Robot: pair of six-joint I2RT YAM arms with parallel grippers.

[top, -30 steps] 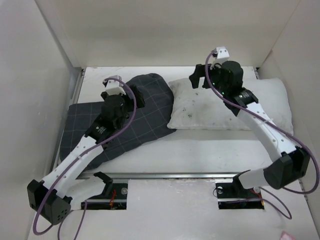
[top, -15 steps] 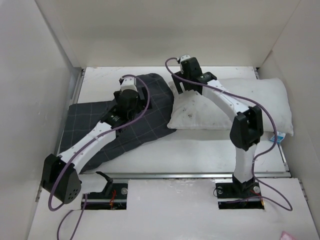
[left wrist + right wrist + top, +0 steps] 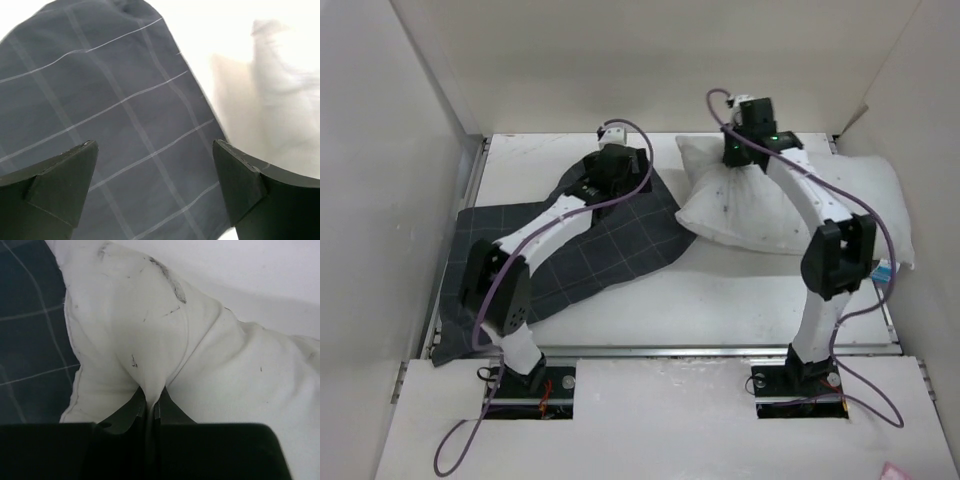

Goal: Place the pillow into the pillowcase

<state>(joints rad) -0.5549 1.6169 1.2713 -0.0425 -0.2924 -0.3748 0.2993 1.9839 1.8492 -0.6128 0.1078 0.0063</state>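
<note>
Top view: pillow (image 3: 800,205) lies on the right half of the table (image 3: 720,300), none of it inside yet. Case (image 3: 590,250) is spread flat on the left. The pillow's left corner meets the case edge; touching or overlapping, can't tell. R claw (image 3: 744,152) sits at the pillow's far-left end, where the fabric is bunched up into a peak. L claw (image 3: 616,165) is over the far end of the case, near the pillow side. Can't see which edge is the case mouth from here.

L wrist view: jaws wide apart w/ nothing between them, just above the check fabric. The case's right edge runs diagonally past the right jaw, and the pillow is a white blur beyond it. No hem or opening shows.

R wrist view: jaws pressed together on a thin ridge of pillow fabric, w/ creases fanning out from the pinch. Case is visible at far left, beside the pillow corner.

Step in hand, prob.: R holds the pillow end while L gets hold of the case mouth. To do it well, L should find the hem and pinch one layer only, not both, then lift so the mouth gapes. R should feed a corner in first, low and slow. The pinch is shallow, so a hard tug could slip it.

Count: 1 pillow, 1 case, 2 arms, 2 claws, 1 table.
</note>
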